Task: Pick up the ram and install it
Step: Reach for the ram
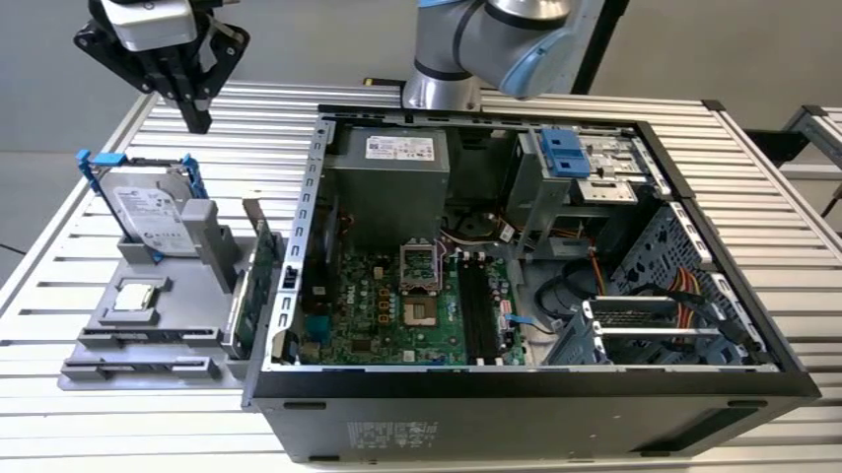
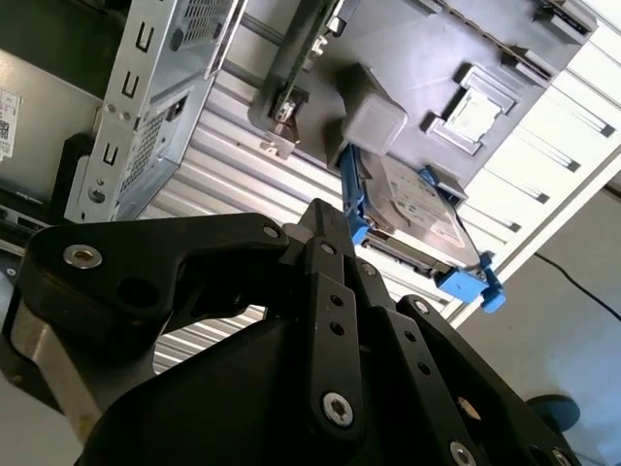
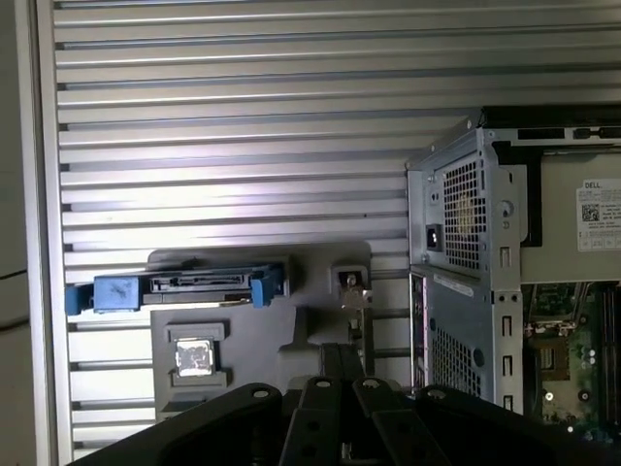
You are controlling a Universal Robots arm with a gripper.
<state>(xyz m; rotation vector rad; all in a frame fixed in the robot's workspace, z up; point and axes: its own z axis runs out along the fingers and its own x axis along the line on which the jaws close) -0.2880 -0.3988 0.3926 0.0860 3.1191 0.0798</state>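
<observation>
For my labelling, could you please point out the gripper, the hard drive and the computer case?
gripper (image 1: 197, 124): exterior view, between fingertips.
hard drive (image 1: 145, 213): exterior view, labelled face.
computer case (image 1: 526, 392): exterior view, dark near wall.

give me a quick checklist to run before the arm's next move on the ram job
1. Gripper empty: ok. The gripper hangs over the table beyond the parts holder, holding nothing.
2. Jaws open for a pick: not ok, they stand shut.
3. Ram spotted: cannot tell. Thin boards stand upright at the holder's case-side edge; which is the ram is unclear.
4. Memory slots free: ok, they look empty.
5. Computer case open: ok, motherboard exposed.
</observation>
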